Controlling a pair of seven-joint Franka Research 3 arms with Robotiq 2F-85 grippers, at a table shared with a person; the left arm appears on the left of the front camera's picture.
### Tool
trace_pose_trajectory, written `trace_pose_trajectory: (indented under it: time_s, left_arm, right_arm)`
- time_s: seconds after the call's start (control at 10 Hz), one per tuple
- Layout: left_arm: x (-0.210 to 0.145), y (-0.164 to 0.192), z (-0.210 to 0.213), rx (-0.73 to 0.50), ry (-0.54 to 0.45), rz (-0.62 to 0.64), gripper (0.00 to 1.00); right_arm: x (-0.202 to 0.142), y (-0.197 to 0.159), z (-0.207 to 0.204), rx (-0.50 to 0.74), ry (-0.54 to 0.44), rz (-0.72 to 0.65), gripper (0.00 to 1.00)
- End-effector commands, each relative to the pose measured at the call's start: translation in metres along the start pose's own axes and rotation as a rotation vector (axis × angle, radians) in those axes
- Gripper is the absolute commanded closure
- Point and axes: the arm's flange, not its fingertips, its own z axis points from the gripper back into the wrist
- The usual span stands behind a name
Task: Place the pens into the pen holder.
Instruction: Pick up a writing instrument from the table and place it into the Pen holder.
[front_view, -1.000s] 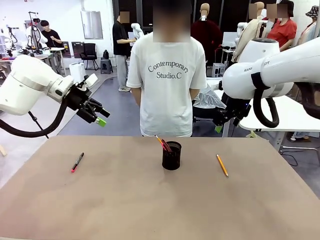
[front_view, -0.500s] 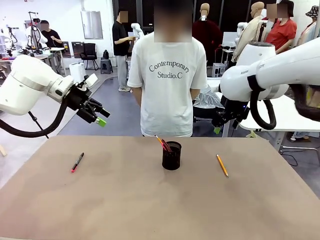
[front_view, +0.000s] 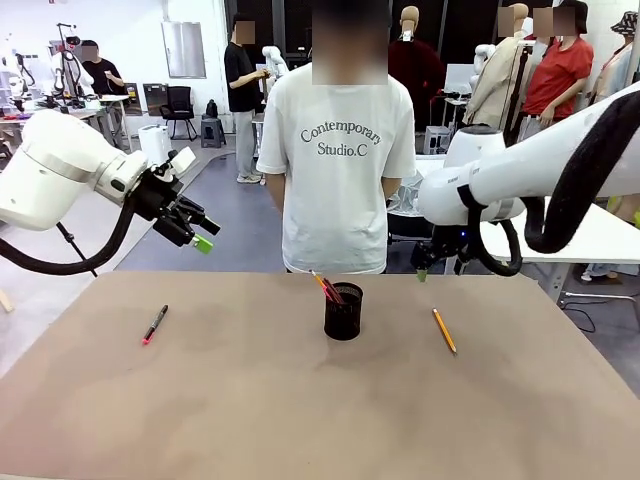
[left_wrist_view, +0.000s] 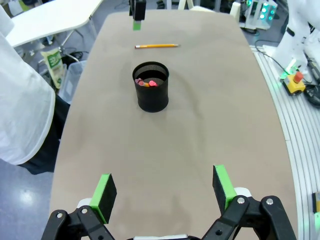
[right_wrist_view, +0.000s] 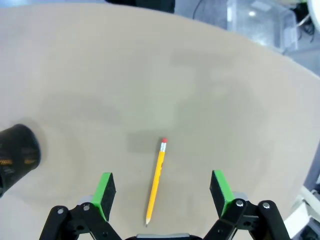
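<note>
Mid-table, black mesh pen holder upright, with pens leaning out of it; well to its left, flat, black marker with pink-red ends; to its right, flat, orange-yellow pencil; raised off the left side, left gripper, jaws spread wide, empty; raised near the pencil, right gripper, likewise wide open, nothing held.

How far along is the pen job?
Done: two thin pens, reddish and orange, stand in the black metal-mesh pen holder. In hand: nothing. The left gripper and right gripper are both open and empty, and the right one is aimed at the orange-yellow pencil. Left: that pencil and the black marker with pink-red ends, both lying on the brown table.
</note>
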Motion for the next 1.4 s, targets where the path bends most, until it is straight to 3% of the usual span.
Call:
trace_pose_trajectory:
  time_s: [0.0, 0.6, 0.7, 1.3]
  left_arm:
    - [0.001, 0.000, 0.001, 0.005, -0.007, 0.003, 0.00]
    - [0.001, 0.000, 0.001, 0.005, -0.007, 0.003, 0.00]
    - [0.001, 0.000, 0.001, 0.005, -0.007, 0.003, 0.00]
    - [0.001, 0.000, 0.001, 0.005, -0.007, 0.003, 0.00]
  right_arm:
    - [0.008, 0.008, -0.019, -0.043, 0.061, -0.068, 0.00]
    - [-0.045, -0.002, -0.051, 0.000, 0.176, -0.151, 0.00]
    - [-0.025, 0.002, -0.054, -0.017, 0.154, -0.107, 0.00]
    - [-0.020, -0.002, -0.075, 0.032, 0.173, -0.159, 0.00]
